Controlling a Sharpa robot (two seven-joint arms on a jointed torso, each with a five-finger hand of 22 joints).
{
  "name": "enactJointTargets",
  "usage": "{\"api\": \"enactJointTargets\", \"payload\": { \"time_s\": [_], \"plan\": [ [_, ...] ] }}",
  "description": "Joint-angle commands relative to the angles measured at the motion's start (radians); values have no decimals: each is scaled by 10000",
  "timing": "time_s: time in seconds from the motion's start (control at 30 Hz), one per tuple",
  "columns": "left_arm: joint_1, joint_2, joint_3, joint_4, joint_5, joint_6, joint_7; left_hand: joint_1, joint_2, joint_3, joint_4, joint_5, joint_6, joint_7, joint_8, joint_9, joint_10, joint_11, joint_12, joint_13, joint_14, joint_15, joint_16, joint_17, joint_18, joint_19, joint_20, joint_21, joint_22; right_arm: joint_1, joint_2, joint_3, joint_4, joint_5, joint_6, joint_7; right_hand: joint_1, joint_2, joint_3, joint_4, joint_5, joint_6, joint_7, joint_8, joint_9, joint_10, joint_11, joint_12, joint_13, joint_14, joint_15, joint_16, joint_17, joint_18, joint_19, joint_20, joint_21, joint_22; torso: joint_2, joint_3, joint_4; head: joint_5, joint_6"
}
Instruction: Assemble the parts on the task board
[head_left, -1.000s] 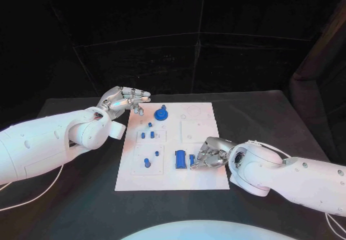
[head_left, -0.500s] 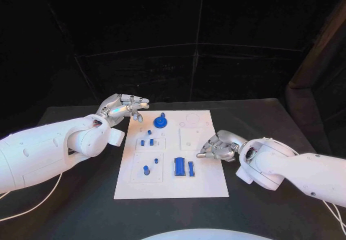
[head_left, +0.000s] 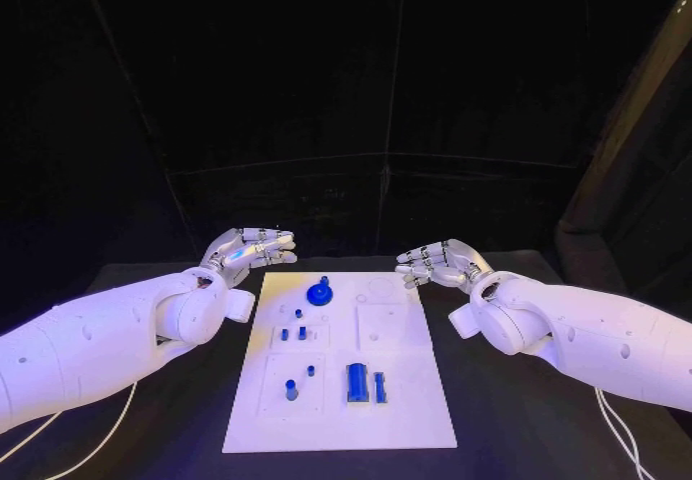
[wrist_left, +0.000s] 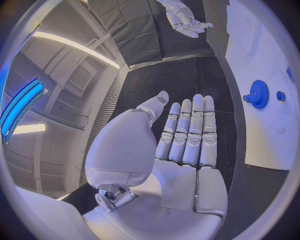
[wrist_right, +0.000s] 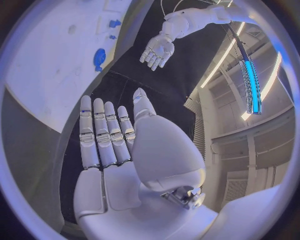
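Observation:
The white task board (head_left: 408, 415) lies in the middle of the black table. On it a round blue part (head_left: 319, 293) stands at the far end, with small blue pegs (head_left: 293, 333) behind a blue block (head_left: 356, 382) and a thin blue bar (head_left: 381, 386). My left hand (head_left: 254, 248) hovers open beyond the board's far left corner, holding nothing. My right hand (head_left: 438, 263) hovers open off the far right corner, also holding nothing. In the left wrist view my left hand (wrist_left: 184, 142) has its fingers straight and together beside the round blue part (wrist_left: 257, 93). The right wrist view shows my right hand (wrist_right: 109, 140) flat, with the round part (wrist_right: 99, 58) beyond it.
The black table (head_left: 548, 420) stretches out on both sides of the board. A dark curtain (head_left: 346, 120) hangs behind it. Two more blue pegs (head_left: 291, 391) stand in the near left panel of the board.
My right hand has left the blue block and bar, moved to the board's far right corner and spread its fingers. The left hand has stayed near the far left corner. The camera has tilted.

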Motion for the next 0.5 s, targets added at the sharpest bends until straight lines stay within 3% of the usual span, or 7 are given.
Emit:
{"api": "enactJointTargets", "payload": {
  "time_s": [0.03,0.17,0.33,0.37,0.43,0.47,0.5],
  "plan": [
    [-55,416,16,-638,672,63,420,85,138,-212,44,16,-133,39,-240,-12,-60,142,-443,4,-95,199,-997,-514,170,-576,322,-741,-620,27,488,27,-838,1704,517,1670,-178,114,-35,-270,-60,-81,-34,-56,-437,44,116,-216,-990,125,162,-836,-850,181,264,154,-847,-679,-238,-13,-27,25,368],
    [-180,916,24,-1359,826,-97,562,110,119,-400,58,-10,-303,-93,-460,-33,-246,302,-768,-17,-287,363,-1577,-794,142,-917,504,-1108,-943,33,1118,53,-1750,1883,745,1946,-448,268,18,-640,-30,-34,-71,-57,-995,91,177,-232,-2060,517,163,-1518,-1655,180,681,183,-1652,-1351,-350,17,-33,112,523],
    [-267,1318,31,-1854,904,-215,669,177,188,-549,66,-13,-272,-96,-577,-23,-200,327,-954,-7,-141,390,-1918,-965,171,-894,559,-1227,-1153,34,1590,67,-2409,1956,961,2086,-523,329,75,-858,-34,-5,46,-54,-1239,109,187,-244,-2471,995,155,-1518,-1894,141,1080,193,-1812,-1541,-363,57,27,193,696],
    [-272,1278,16,-1778,585,-94,290,-3693,741,-1347,328,-501,-3219,-620,-1379,-678,-3326,-210,-1262,-632,-3005,-55,-2551,-1319,-506,-3168,-277,-1541,-1904,13,1540,58,-2306,1485,508,1488,-4659,-508,675,-713,-507,-2807,-516,-681,-2151,-3022,-362,-874,-3400,-2307,-235,-2201,-2645,-515,-2083,-522,-2102,-2469,-315,23,-15,161,622],
    [-282,1265,24,-1739,579,-135,297,-3941,741,-1438,328,-501,-3461,-651,-1379,-678,-3546,-223,-1309,-632,-3176,-81,-2643,-1360,-506,-3332,-329,-1571,-1980,8,1525,59,-2264,1511,468,1500,-4973,-508,712,-713,-542,-2970,-502,-681,-2151,-3190,-364,-874,-3400,-2378,-290,-2201,-2645,-514,-2161,-590,-2102,-2469,-326,33,-1,166,601],
    [-293,1250,34,-1692,570,-186,305,-4252,741,-1509,328,-501,-3694,-690,-1379,-678,-3794,-267,-1343,-632,-3401,-125,-2704,-1391,-506,-3515,-392,-1613,-2041,1,1506,61,-2214,1542,419,1515,-5335,-508,749,-713,-593,-3203,-544,-681,-2151,-3452,-410,-874,-3400,-2648,-323,-2201,-2645,-514,-2420,-649,-2830,-2469,-339,46,17,172,576],
    [-310,1229,48,-1627,559,-256,315,-4575,741,-1577,328,-501,-3937,-731,-1379,-678,-4048,-309,-2060,-632,-3633,-167,-2753,-1419,-507,-3702,-457,-1647,-2103,-9,1481,64,-2143,1586,352,1536,-5702,-508,805,-713,-637,-3447,-589,-681,-2151,-3722,-455,-874,-3400,-2935,-357,-2201,-2645,-514,-2695,-712,-2830,-2469,-357,64,41,180,541]
  ]
}}
